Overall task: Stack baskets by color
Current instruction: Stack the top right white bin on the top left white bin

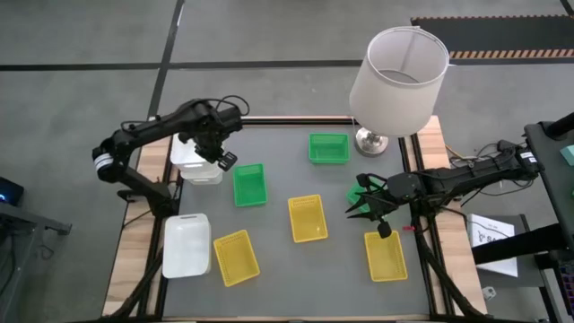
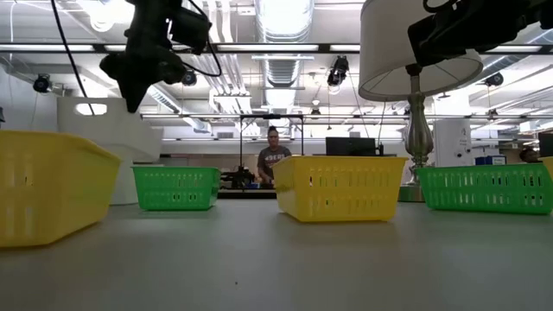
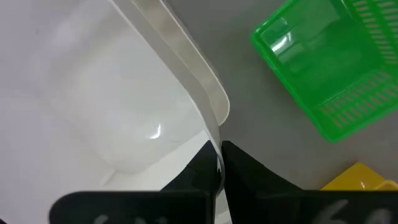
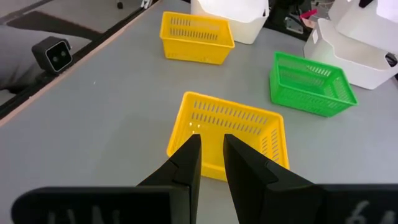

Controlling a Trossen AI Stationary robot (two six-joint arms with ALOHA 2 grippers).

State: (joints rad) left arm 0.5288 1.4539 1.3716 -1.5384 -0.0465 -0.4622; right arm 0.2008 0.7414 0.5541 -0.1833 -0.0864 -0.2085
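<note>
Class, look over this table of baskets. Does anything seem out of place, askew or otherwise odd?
A table lamp stands on the far right corner of the table, though it is no basket. The near-left white basket stands upright, showing an open top. Nothing looks spilled or broken.

Grey table (image 1: 287, 260): yellow, green, white baskets, plus lamp (image 1: 395, 76); count unclear.

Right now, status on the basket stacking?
Left gripper shut on white basket rim. Right gripper beside middle yellow basket, green basket partly hidden under it. Lamp stands near right arm.
</note>
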